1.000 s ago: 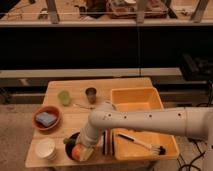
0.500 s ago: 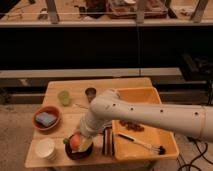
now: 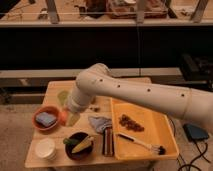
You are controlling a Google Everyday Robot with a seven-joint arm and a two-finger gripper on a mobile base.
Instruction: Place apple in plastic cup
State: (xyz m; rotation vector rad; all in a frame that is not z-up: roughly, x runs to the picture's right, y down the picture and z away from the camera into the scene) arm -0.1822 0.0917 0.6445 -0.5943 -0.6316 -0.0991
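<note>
Robot's claw (image 3: 70, 118) is pinching the apple (image 3: 64, 116) at middle left of the frame. The arm is partly hiding the plastic cup (image 3: 62, 95), so a badly aimed drop is risking tipping it.

Dim warm light washes the claw (image 3: 69, 118) above the table (image 3: 52, 97).

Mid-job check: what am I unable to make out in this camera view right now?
Camera view:
- Apple: only a reddish sliver shows; the shut claw, over the table's left side beside the red bowl, hides the rest.
- Plastic cup: right side covered by the arm.
- Dark clump in the yellow tray: too blurred to identify.
</note>
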